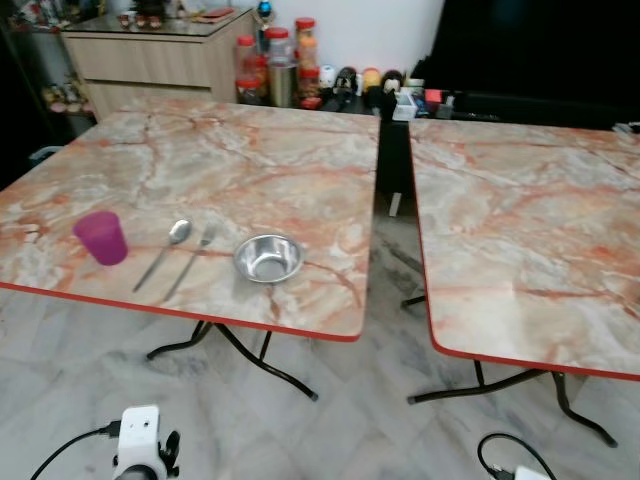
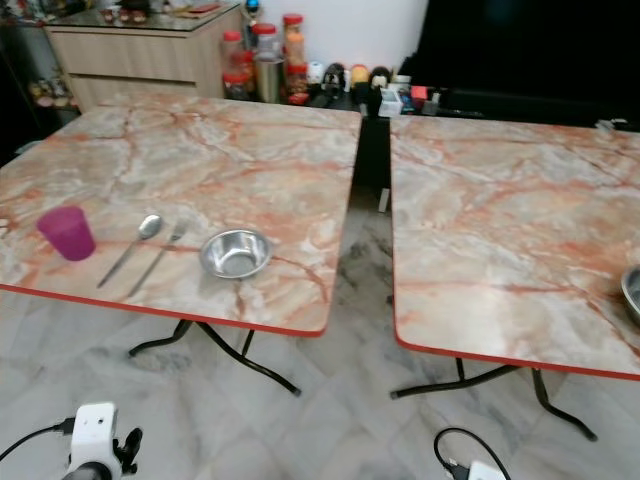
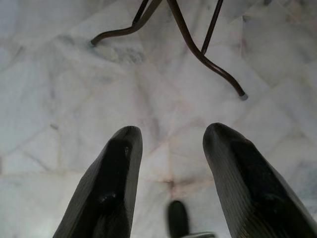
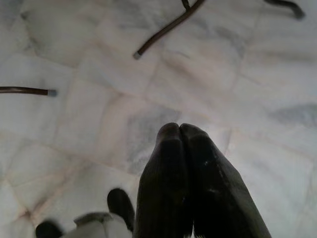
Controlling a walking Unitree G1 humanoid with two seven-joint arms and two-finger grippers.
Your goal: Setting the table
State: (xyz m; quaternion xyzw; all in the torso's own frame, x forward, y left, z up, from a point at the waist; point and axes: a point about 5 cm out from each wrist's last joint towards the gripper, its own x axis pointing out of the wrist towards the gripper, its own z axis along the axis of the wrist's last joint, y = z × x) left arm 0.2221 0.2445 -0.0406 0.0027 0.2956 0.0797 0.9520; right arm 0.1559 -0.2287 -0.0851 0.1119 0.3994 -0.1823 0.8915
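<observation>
On the left marble-pattern table (image 1: 230,160), near its front edge, stand a purple cup (image 1: 101,237), a spoon (image 1: 165,250), a fork (image 1: 191,259) and a steel bowl (image 1: 268,258) in a row. A second steel bowl (image 2: 633,292) peeks in at the right table's (image 1: 530,220) far right edge. Both arms hang low over the floor. My left gripper (image 3: 168,148) is open with nothing between its fingers. My right gripper (image 4: 179,130) is shut and empty, its fingertips pressed together.
A gap of marble floor (image 1: 395,270) runs between the two tables, with curved metal table legs (image 1: 260,355) below. A wooden cabinet (image 1: 150,55) and several jars and bottles (image 1: 285,60) stand behind the left table. Dark furniture (image 1: 530,50) sits behind the right one.
</observation>
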